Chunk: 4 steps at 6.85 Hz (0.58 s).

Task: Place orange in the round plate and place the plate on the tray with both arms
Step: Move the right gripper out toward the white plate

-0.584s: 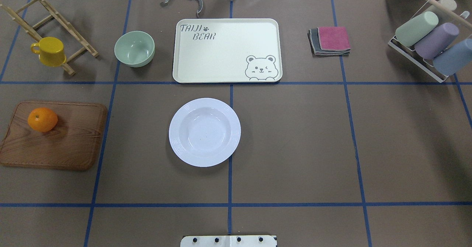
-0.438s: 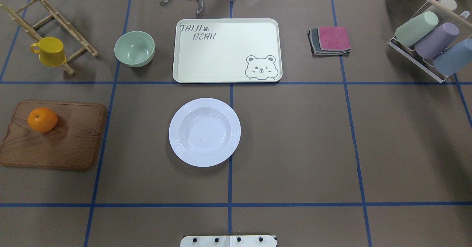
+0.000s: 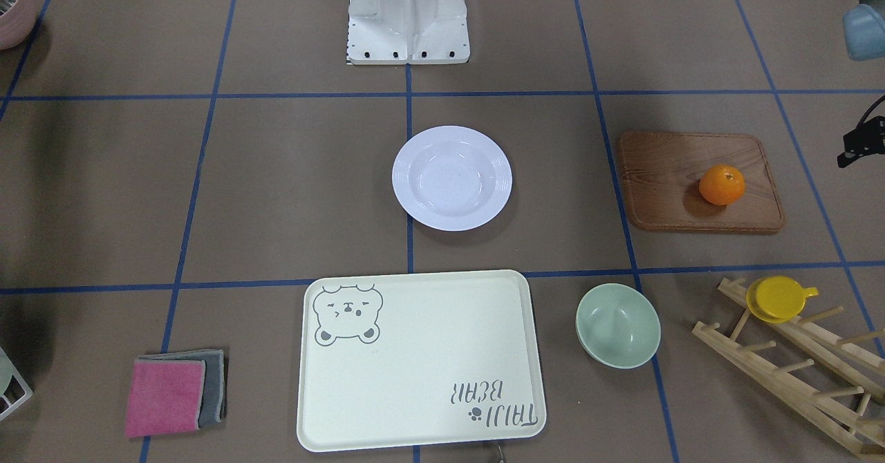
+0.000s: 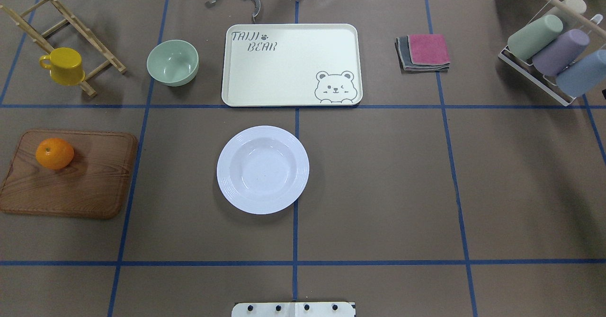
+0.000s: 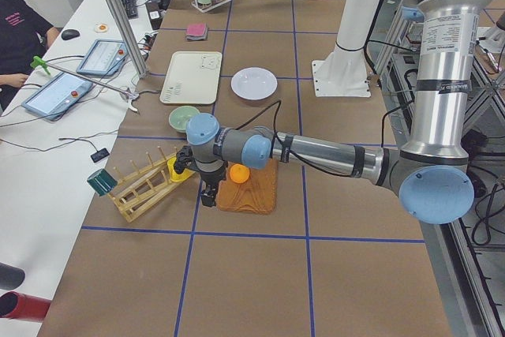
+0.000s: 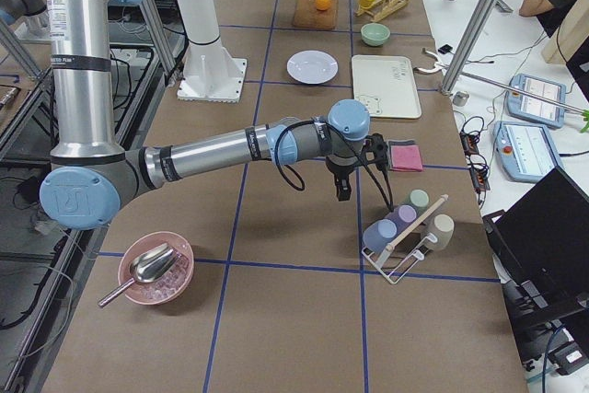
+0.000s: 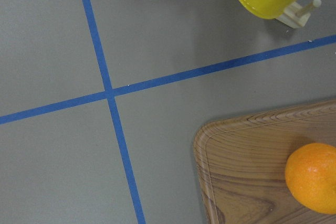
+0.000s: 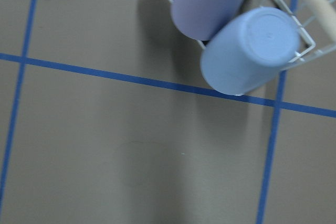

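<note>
Looking down from overhead, we find the orange (image 4: 54, 153) on the wooden board (image 4: 90, 184) at nine o'clock of the round plate (image 4: 262, 169), the tray (image 4: 284, 66) at twelve. Our left gripper (image 5: 209, 195) hangs beside the board, our right gripper (image 6: 343, 190) near the cup rack (image 6: 405, 238); both are open.

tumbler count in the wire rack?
4. The sage green tumbler, purple tumbler and blue tumbler lie side by side. The cream tumbler lies apart from those three. None looks hidden.

Orange (image 4: 54, 153), white plate (image 4: 262, 169), tray (image 4: 291, 65), apparently apart
</note>
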Each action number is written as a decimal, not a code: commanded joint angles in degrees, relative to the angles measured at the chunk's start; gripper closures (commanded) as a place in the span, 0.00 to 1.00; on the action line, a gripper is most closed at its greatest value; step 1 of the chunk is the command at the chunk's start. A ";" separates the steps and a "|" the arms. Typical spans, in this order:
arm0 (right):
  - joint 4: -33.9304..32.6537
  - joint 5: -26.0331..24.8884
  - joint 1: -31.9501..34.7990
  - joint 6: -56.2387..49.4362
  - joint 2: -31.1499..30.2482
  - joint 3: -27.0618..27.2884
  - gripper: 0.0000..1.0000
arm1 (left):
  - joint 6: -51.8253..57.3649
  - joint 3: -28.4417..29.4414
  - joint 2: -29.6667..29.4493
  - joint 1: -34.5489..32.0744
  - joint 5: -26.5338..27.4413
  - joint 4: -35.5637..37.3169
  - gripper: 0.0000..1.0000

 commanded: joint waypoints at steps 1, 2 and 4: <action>15.21 9.33 -6.12 20.12 2.89 -0.60 0.00 | -2.69 -1.61 -0.28 0.27 -0.35 0.00 0.01; 21.10 8.81 -9.99 26.58 5.18 -0.35 0.00 | -5.06 -1.70 -0.45 0.54 -0.61 -0.26 0.01; 24.65 -1.33 -17.12 36.29 5.38 -0.26 0.00 | -6.13 -1.79 -0.02 1.06 -0.61 -0.97 0.01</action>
